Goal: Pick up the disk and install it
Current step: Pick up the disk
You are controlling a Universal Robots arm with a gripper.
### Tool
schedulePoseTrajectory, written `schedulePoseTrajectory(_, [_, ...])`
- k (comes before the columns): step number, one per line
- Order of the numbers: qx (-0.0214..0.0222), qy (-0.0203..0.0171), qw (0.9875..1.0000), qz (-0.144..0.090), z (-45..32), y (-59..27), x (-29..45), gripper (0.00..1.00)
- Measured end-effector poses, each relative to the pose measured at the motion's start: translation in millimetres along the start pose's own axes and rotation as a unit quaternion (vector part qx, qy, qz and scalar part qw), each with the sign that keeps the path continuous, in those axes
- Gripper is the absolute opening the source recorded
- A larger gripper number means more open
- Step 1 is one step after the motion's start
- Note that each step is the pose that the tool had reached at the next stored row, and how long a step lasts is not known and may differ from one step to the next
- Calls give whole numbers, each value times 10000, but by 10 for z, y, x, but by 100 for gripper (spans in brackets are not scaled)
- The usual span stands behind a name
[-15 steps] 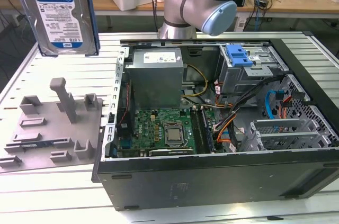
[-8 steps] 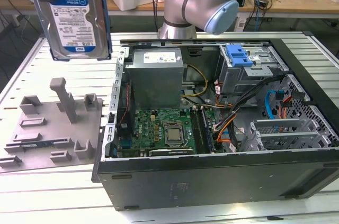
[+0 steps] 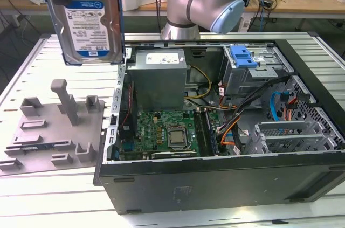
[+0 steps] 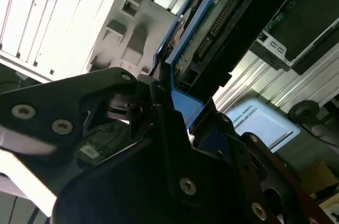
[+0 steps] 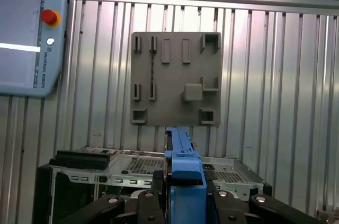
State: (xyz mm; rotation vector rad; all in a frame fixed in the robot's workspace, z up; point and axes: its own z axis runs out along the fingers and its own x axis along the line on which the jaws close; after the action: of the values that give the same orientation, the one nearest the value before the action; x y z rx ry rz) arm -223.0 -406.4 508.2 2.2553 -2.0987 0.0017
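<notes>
Your gripper is pinching the disk by its blue frame. In the first wrist view a black finger presses against each side of the frame's blue edge.

In the exterior view the disk hangs upright in the air, high at the exterior view's left. Its label side faces the camera. Below it, on the ribbed metal table, lies a grey plate with raised posts and slots. The disk is well above both.

Just to the exterior view's right of the disk is the open case, lying on its side. The disk's blue edge is near the case's far corner on that side. Inside the case you have a green motherboard and a grey power supply beyond it. There is also a drive cage with a blue caddy on top, well apart from the disk. The arm rises behind the case.

In the second wrist view the disk's connector end and circuit-board side show, running away from the black fingers. In the first wrist view the plate lies beyond the held frame. A pendant with a red button rests on the table beside the plate.
</notes>
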Motion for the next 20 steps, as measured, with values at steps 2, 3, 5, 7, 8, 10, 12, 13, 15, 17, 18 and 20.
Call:
schedulePoseTrajectory(2, [0,0,10000,1,-1,-62,33,37])
schedulePoseTrajectory(3, [0,0,10000,1,-2,-93,50,37])
schedulePoseTrajectory(5, [0,0,10000,1,-4,-198,106,37])
schedulePoseTrajectory(7, [0,0,10000,1,-6,-280,152,37])
schedulePoseTrajectory(8, [0,0,10000,1,-6,-309,168,37])
schedulePoseTrajectory(10, [0,0,10000,1,-9,-432,235,37])
schedulePoseTrajectory(12, [0,0,10000,0,-10,-505,273,37])
schedulePoseTrajectory(13, [0,0,10000,1,-12,-549,297,37])
schedulePoseTrajectory(15, [0,0,10000,1,-14,-678,364,37])
schedulePoseTrajectory(17, [0,0,10000,0,-16,-767,409,37])
schedulePoseTrajectory(18, [0,0,10000,1,-17,-803,426,37])
schedulePoseTrajectory(20, [0,0,10000,0,-19,-877,460,37])
